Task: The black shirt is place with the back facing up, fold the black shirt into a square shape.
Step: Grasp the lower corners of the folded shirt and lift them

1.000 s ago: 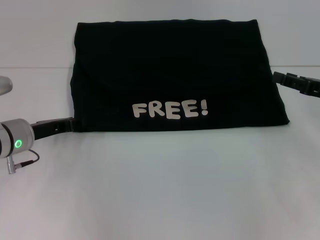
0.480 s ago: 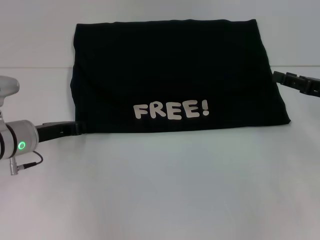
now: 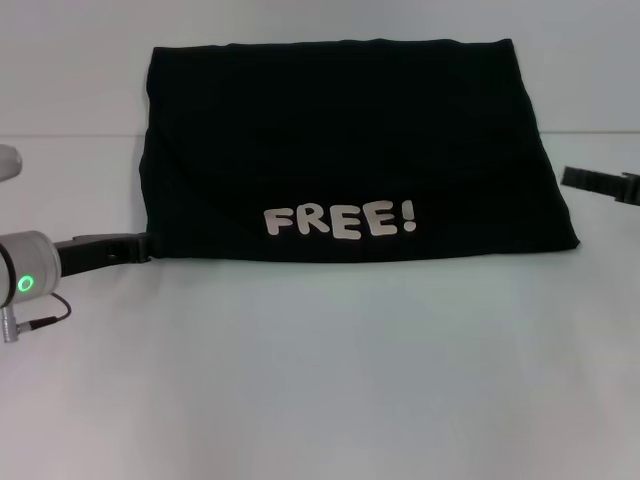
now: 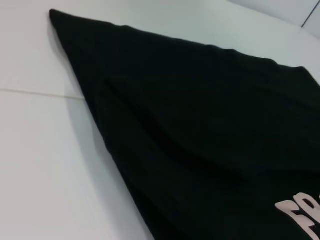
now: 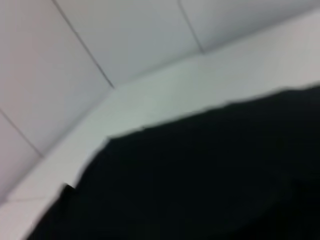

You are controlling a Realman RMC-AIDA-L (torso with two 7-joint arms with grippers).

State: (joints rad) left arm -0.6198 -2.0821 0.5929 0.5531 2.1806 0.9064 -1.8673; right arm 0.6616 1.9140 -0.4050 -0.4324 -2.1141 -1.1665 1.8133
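The black shirt (image 3: 340, 150) lies flat on the white table (image 3: 320, 380), folded into a wide rectangle. Cream "FREE!" lettering (image 3: 340, 219) faces up along its near edge. My left gripper (image 3: 140, 245) lies low on the table at the shirt's near left corner, its tip right at the fabric edge. On the other side, my right gripper (image 3: 572, 178) sits a little apart from the shirt's right edge. The left wrist view shows the black shirt (image 4: 200, 125) running off to its far corner, with part of the lettering (image 4: 300, 215). In the right wrist view, the black shirt (image 5: 210, 180) fills the lower part.
A thin seam (image 3: 70, 135) crosses the table under the far part of the shirt. White wall panels (image 5: 125, 40) stand behind the table. Bare white surface stretches in front of the shirt.
My right gripper has drawn back to the right, away from the shirt's edge. My left gripper pushed slightly toward the shirt's corner, then came back. The shirt's near left corner has shifted slightly.
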